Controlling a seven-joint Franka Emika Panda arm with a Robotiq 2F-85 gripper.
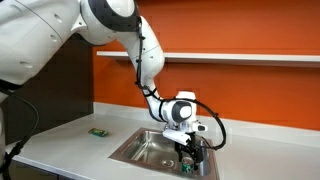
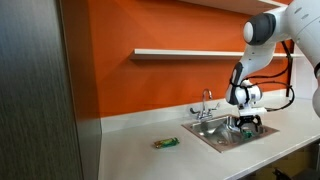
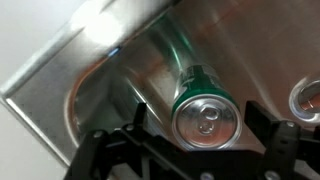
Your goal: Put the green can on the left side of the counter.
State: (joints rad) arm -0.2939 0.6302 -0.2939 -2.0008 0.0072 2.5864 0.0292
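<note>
Long pale counter [image 2: 130, 155] runs under an orange wall [image 2: 130, 90], w/ a thin white shelf [image 2: 190, 52] higher up. A steel sink [image 1: 140, 152] & chrome faucet [image 2: 207, 100] are set into the counter. The green can [image 3: 205, 105] stands upright in the sink basin, silvery top up. The gripper [image 1: 190, 152] is down in the sink, one finger [image 3: 140, 118] each side of the can. They're not clamped on it. A flat green item [image 1: 98, 132] lies on the counter near the sink.

Pale counter [image 2: 135, 155], flat green item [image 2: 166, 143] beside inset sink [image 2: 213, 134]
</note>
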